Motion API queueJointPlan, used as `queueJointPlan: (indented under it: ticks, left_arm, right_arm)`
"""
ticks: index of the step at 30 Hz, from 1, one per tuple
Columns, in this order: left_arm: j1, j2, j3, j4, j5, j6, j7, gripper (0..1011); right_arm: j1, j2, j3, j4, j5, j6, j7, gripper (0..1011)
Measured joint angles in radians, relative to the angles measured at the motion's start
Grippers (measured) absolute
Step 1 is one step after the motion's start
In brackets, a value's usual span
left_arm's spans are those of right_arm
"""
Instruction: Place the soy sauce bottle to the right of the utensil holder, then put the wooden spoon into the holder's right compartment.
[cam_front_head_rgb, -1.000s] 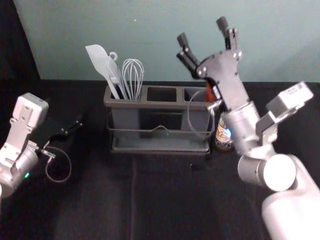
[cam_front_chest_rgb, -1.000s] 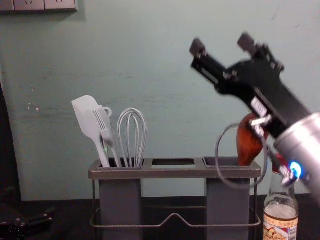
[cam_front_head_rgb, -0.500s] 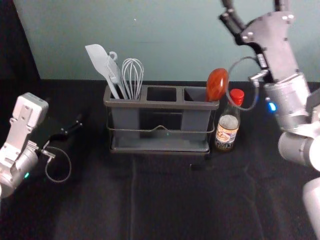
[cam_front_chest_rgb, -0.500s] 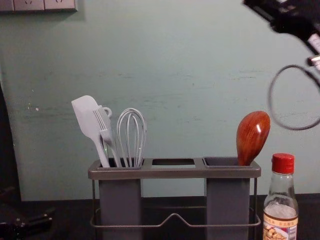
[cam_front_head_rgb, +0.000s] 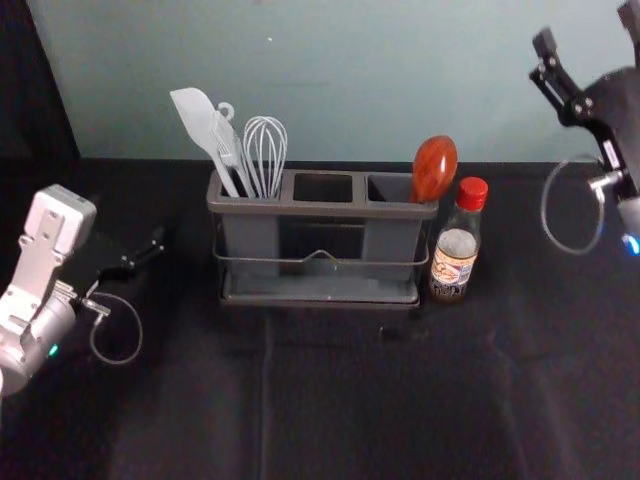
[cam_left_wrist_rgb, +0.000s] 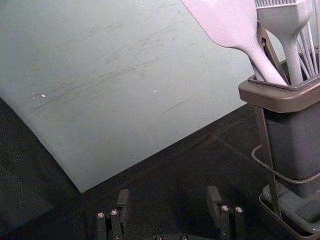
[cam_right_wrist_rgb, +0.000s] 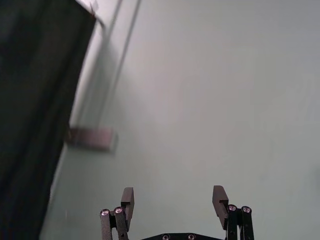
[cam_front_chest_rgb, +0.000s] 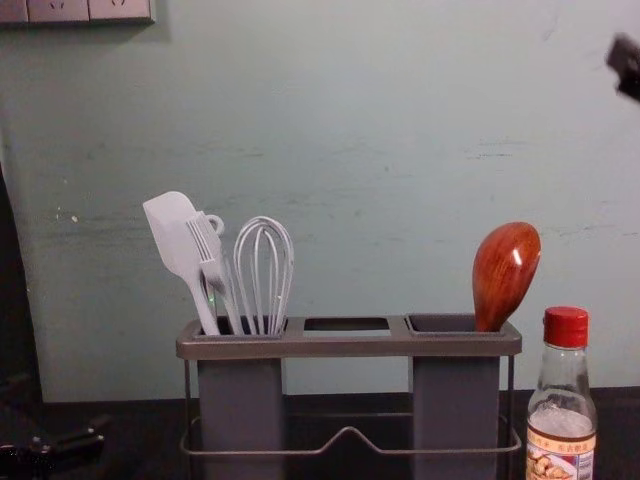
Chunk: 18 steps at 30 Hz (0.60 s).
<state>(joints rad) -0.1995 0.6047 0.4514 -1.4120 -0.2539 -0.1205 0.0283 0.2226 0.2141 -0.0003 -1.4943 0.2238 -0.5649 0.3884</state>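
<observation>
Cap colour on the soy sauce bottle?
Red; the cap shows best in the chest view.

The wooden spoon (cam_front_chest_rgb: 505, 270) is glossy reddish brown, streaked with darker grain. The soy sauce bottle (cam_front_chest_rgb: 565, 400) is clear glass with a red cap (cam_front_chest_rgb: 566, 327) and a label (cam_front_chest_rgb: 562, 452) banded yellow-orange above a multicoloured picture. The utensil holder (cam_front_chest_rgb: 350, 345) is grey with a brownish rim; the spatula (cam_front_chest_rgb: 172, 225) and whisk (cam_front_chest_rgb: 264, 270) are pale grey. Dark scuffs streak the grey-green wall (cam_front_chest_rgb: 350, 150); the tablecloth (cam_front_head_rgb: 380, 400) is black.
</observation>
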Motion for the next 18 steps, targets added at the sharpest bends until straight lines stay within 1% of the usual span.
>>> queueJointPlan:
  ticks: [1, 2, 3, 4, 5, 6, 8, 9, 12, 18]
  left_arm:
    - [0.000, 0.000, 0.000, 0.000, 0.000, 0.000, 0.000, 1000]
    - [0.000, 0.000, 0.000, 0.000, 0.000, 0.000, 0.000, 1001]
    - [0.000, 0.000, 0.000, 0.000, 0.000, 0.000, 0.000, 1000]
    - [0.000, 0.000, 0.000, 0.000, 0.000, 0.000, 0.000, 1000]
    - [0.000, 0.000, 0.000, 0.000, 0.000, 0.000, 0.000, 1000]
    - [0.000, 0.000, 0.000, 0.000, 0.000, 0.000, 0.000, 1000]
    - [0.000, 0.000, 0.000, 0.000, 0.000, 0.000, 0.000, 1000]
    - [0.000, 0.000, 0.000, 0.000, 0.000, 0.000, 0.000, 1000]
    - [0.000, 0.000, 0.000, 0.000, 0.000, 0.000, 0.000, 1000]
    - [0.000, 0.000, 0.000, 0.000, 0.000, 0.000, 0.000, 1000]
  right_arm:
    - [-0.007, 0.006, 0.003, -0.001, -0.008, 0.013, -0.006, 1003]
    - [-0.021, 0.016, 0.008, -0.003, -0.027, 0.038, -0.019, 1003]
    - [-0.021, 0.016, 0.008, -0.003, -0.027, 0.038, -0.019, 1003]
    - [-0.034, 0.025, 0.011, -0.004, -0.049, 0.064, -0.033, 1003]
    - [-0.039, 0.029, 0.012, -0.004, -0.060, 0.075, -0.040, 1003]
    - [-0.050, 0.037, 0.013, -0.005, -0.087, 0.099, -0.056, 1003]
    - [-0.059, 0.043, 0.013, -0.005, -0.109, 0.118, -0.071, 1003]
    - [-0.068, 0.049, 0.012, -0.003, -0.131, 0.132, -0.086, 1003]
    - [-0.079, 0.052, 0.013, 0.007, -0.159, 0.145, -0.111, 1003]
    - [-0.096, 0.045, 0.026, 0.026, -0.173, 0.141, -0.141, 1003]
